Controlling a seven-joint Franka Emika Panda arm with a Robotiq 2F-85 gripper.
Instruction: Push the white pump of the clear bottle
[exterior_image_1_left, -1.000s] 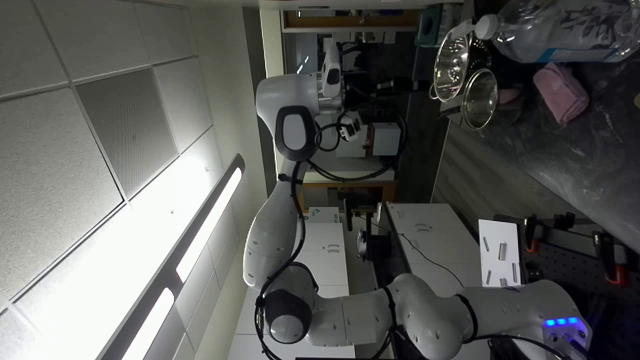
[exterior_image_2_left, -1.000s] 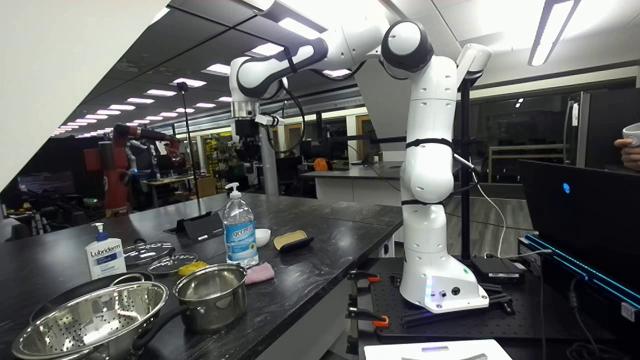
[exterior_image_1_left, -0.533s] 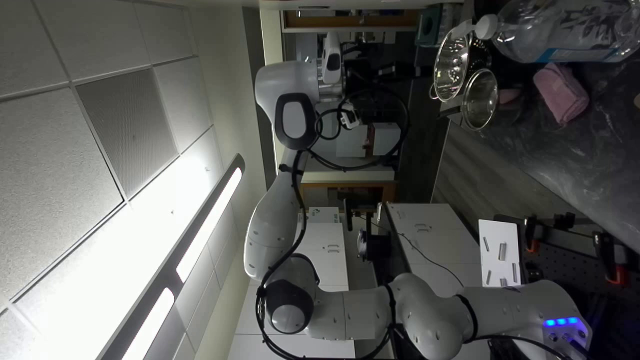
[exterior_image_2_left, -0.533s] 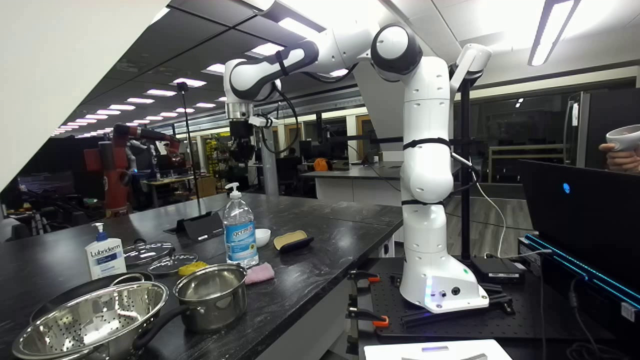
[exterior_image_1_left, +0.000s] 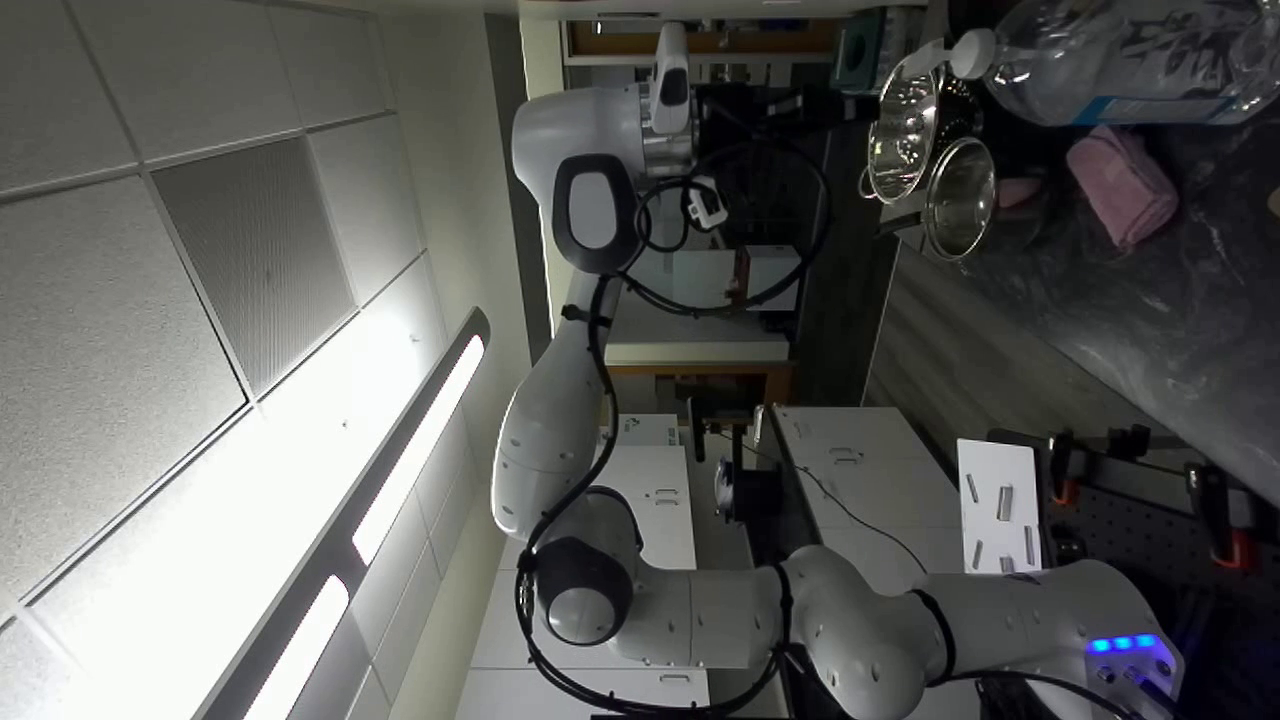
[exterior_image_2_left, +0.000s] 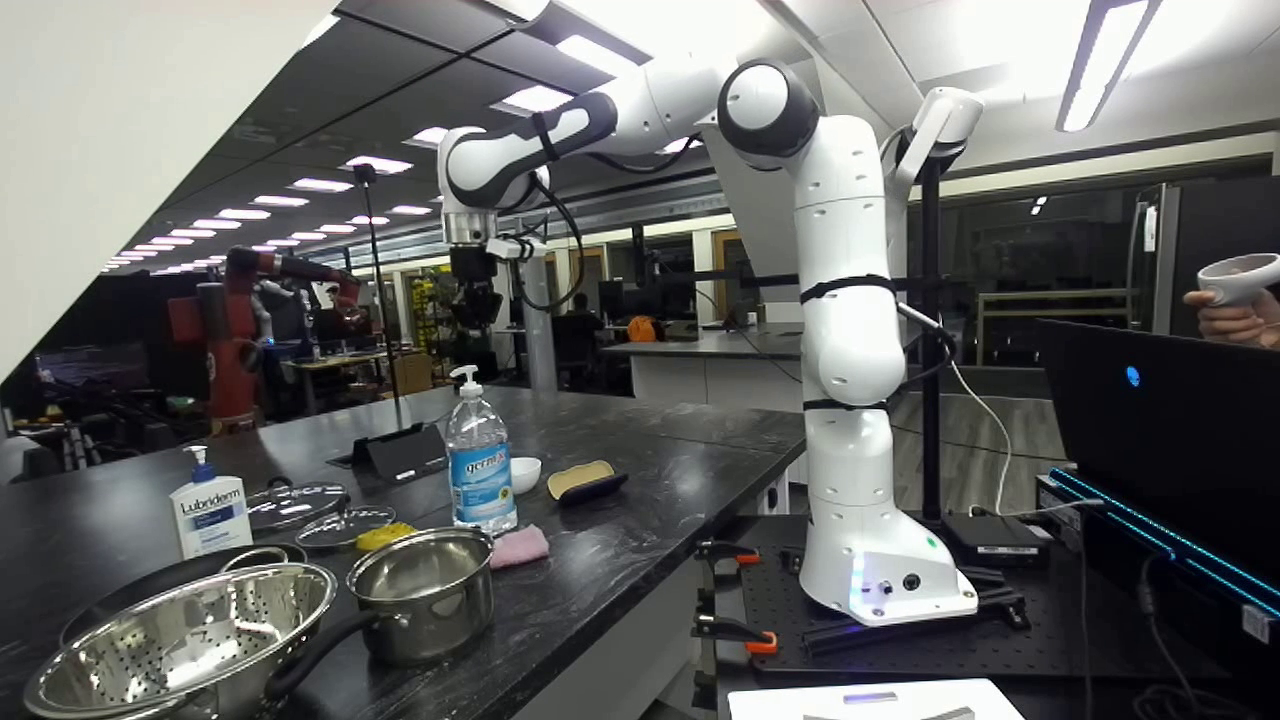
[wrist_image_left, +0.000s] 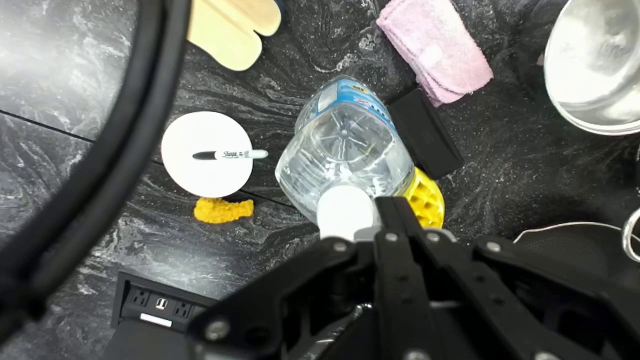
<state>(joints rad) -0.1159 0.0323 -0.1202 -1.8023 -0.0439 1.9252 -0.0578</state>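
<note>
The clear bottle (exterior_image_2_left: 480, 430), with a blue label, stands upright on the dark counter. It also shows in an exterior view (exterior_image_1_left: 1060, 60) and the wrist view (wrist_image_left: 340, 150). Its white pump (exterior_image_2_left: 466, 380) is on top; the pump also shows in the wrist view (wrist_image_left: 345, 210), partly hidden by the gripper. My gripper (exterior_image_2_left: 477, 325) is above the pump with a gap between them, pointing down. In the wrist view my gripper (wrist_image_left: 392, 200) has its fingertips together with nothing between them. In an exterior view my gripper (exterior_image_1_left: 870, 108) is dark against the background.
A pink cloth (exterior_image_2_left: 520, 547), a pot (exterior_image_2_left: 425, 600) and a colander (exterior_image_2_left: 190, 640) stand near the bottle. A white lid-like disc (wrist_image_left: 205, 175) bears a marker. A yellow waffle-like piece (wrist_image_left: 426, 200) lies beside the bottle. A Lubriderm bottle (exterior_image_2_left: 212, 515) stands farther left.
The arm has moved left and a little down in an exterior view, bringing my gripper closer above the pump. The bottle and other objects have not moved.
</note>
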